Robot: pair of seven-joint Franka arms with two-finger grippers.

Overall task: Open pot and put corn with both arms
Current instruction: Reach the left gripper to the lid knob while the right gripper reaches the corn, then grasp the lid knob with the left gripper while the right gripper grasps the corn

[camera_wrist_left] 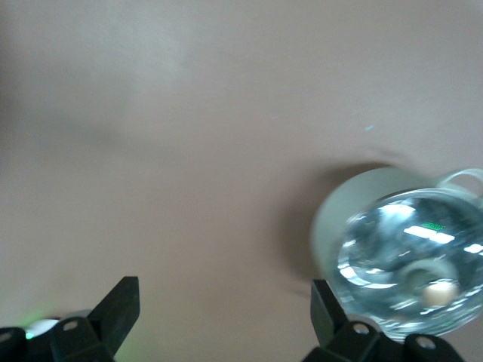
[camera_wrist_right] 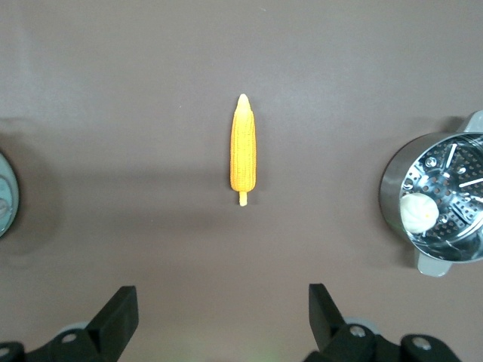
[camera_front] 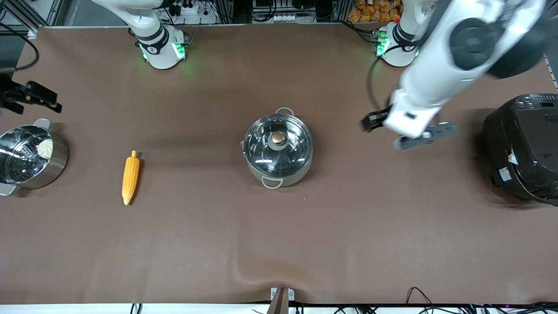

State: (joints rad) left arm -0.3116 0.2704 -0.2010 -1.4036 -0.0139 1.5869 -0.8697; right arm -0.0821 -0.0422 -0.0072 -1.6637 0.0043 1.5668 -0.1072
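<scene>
Front view shows the wide brown cloth-covered bench (camera_front: 279,244) with both white jointed arms up in the air, neither holding anything. Biggest of the bystanders, a black rice cooker (camera_front: 523,148) sits at the left arm's end, beside the left claw (camera_front: 407,131), which hangs over bare bench between cooker and pot; its wrist view shows the fingers (camera_wrist_left: 113,313) spread wide, likely readied for the lid knob. The round matte grey-white pot (camera_front: 277,150) with two loop handles stands mid-bench, toward the right arm's end from that claw, its clear glass lid (camera_front: 261,141) on and copper-toned knob (camera_front: 277,138) upright, so opening is not yet done. A second, steel pot with a perforated insert and white item (camera_front: 30,157) sits beneath the right claw (camera_front: 30,97), whose fingers (camera_wrist_right: 117,317) also stand wide apart. The tapered yellow-orange corn cob (camera_front: 130,176) lies flat, well apart from the pot, in the right wrist camera's sight, seemingly that arm's pick.
</scene>
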